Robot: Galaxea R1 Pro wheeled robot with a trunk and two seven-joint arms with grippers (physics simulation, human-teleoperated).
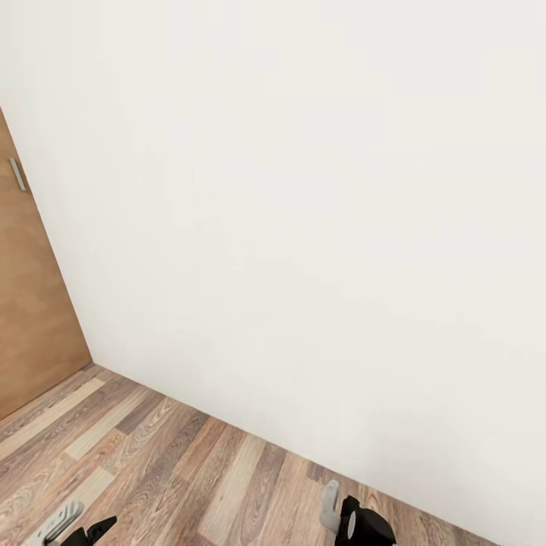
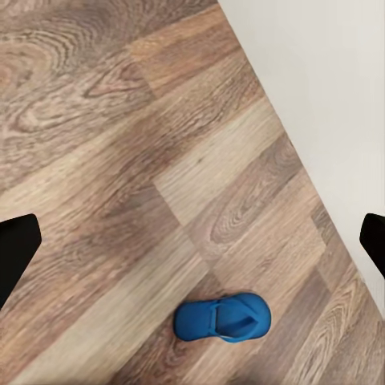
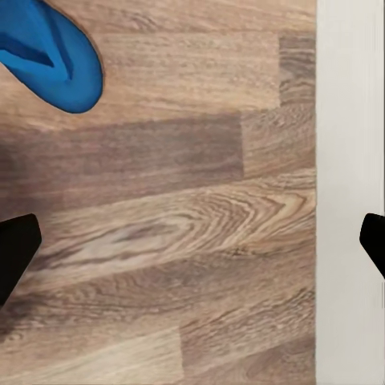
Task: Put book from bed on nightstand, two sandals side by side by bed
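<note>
Left gripper (image 2: 192, 241): fingers (image 2: 16, 253) spread wide apart, nothing between them, hanging over the wood-plank floor (image 2: 120, 160).
Right gripper (image 3: 192, 241): fingers (image 3: 16, 253) likewise wide apart and empty, above the floor beside the white wall (image 3: 349, 160).
Sandal, left wrist view: one blue sandal (image 2: 223, 318) lies flat on the planks, straps up, clear of both fingertips and near the wall's foot.
Sandal, right wrist view: a blue sandal (image 3: 50, 58) lies flat on the floor, cut off by the picture's edge, well apart from the fingers; whether it is the same one I cannot tell.
Head view: both arms' ends show low, left (image 1: 72, 527) and right (image 1: 356, 519).
Farther: a plain white wall, with a light-brown wooden door (image 1: 30, 303) at the left.
</note>
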